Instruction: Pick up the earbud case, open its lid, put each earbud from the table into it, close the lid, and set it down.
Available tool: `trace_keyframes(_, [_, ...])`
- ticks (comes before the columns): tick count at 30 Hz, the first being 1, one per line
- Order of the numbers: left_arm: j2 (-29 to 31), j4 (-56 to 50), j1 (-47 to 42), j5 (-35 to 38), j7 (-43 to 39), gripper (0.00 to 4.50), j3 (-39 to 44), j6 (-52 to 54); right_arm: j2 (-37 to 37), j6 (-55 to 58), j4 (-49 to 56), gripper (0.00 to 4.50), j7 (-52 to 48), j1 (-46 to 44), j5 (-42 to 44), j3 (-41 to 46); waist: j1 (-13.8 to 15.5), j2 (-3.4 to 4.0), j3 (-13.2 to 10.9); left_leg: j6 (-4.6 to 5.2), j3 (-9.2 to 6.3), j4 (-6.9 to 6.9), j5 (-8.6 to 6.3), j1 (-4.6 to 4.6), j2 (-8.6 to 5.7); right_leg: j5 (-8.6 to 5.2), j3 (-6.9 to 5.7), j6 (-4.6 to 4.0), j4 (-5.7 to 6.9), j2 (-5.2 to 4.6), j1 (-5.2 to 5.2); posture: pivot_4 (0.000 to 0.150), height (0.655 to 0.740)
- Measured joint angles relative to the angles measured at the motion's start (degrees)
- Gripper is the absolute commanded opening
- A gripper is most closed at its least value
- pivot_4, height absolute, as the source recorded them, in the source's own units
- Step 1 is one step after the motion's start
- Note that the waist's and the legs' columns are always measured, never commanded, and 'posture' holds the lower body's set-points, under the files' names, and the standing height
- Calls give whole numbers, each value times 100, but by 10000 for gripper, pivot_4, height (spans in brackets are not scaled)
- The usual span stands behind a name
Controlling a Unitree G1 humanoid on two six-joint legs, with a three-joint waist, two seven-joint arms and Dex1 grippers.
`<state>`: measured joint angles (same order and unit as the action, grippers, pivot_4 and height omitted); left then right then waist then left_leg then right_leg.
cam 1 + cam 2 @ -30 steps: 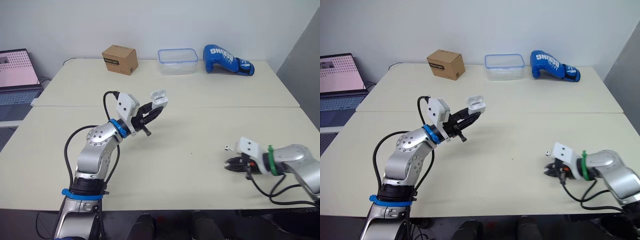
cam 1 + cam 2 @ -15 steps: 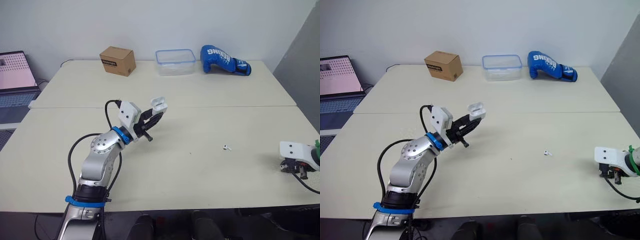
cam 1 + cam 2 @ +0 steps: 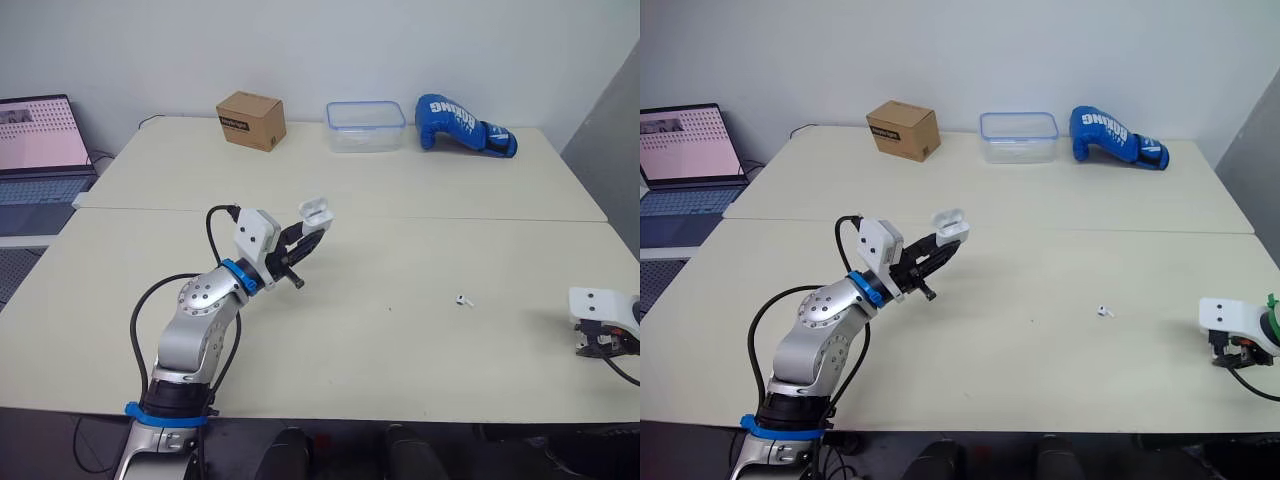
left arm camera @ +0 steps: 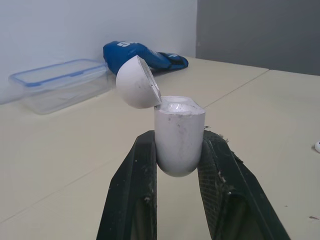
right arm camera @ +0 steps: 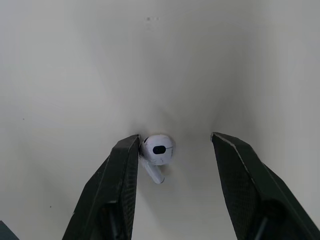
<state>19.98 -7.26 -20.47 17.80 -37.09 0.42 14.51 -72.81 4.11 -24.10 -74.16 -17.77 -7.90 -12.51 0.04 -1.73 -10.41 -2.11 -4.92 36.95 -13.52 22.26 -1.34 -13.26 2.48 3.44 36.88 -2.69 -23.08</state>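
left jaws clench the earbud case (image 4: 179,142), lid open, above the tabletop (image 3: 420,215). right jaws released around an earbud (image 5: 158,149), seemingly touching one finger; second earbud (image 3: 462,299) lies apart.

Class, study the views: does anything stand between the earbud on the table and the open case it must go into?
Nothing visible does. Bare table lies between the earbud and the earbud case, which the left claw holds up with its lid open.

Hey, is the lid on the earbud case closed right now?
No, the earbud case held in the left claw has its lid flipped open.
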Motion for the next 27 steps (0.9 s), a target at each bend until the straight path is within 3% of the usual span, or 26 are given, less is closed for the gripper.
trace_keyframes(3, [-2,0,0,0,15,7391,0,2,53,9,-96,17751,-51,-24,-2,17,0,-17,10,0,0,0,0,0,0,0,-1,0,-1,-1,1,1500,7400])
trace_keyframes(7, [-11,0,-2,0,23,7391,-2,1,130,31,-74,4291,-134,39,5,40,-9,-60,37,-1,2,1,0,-2,2,0,-2,0,-1,-1,2,1500,7400])
trace_keyframes(12, [-18,2,-12,0,8,7391,-8,-9,255,9,62,3661,-209,171,178,323,-20,-63,38,-1,10,-2,-1,-19,5,-1,-2,1,0,-4,10,1500,7400])
trace_keyframes(15, [-124,30,-66,0,-16,7391,-47,-62,666,234,657,3661,-382,397,826,728,-81,-63,38,-1,11,-6,-2,-27,17,-3,1,3,4,8,12,1500,7400])
trace_keyframes(19, [-349,135,-189,-3,-104,7391,-283,-231,2255,2263,2174,3661,352,-19,2365,1186,-226,-22,28,-2,17,-6,-1,-29,34,-2,16,4,18,32,0,1500,7400])
trace_keyframes(23, [-472,320,-245,-32,-82,7391,-342,-496,4076,4122,3641,3661,2346,-1290,3679,1975,-194,14,17,-3,2,-7,-1,-15,47,9,12,-15,25,52,-15,1500,7400])
trace_keyframes(27, [-588,492,-413,-62,22,7391,-336,-590,5700,4874,4577,3661,4208,-2026,4375,2301,-84,12,20,-9,-44,-8,-6,19,38,11,-26,-19,14,48,-22,1500,7400])
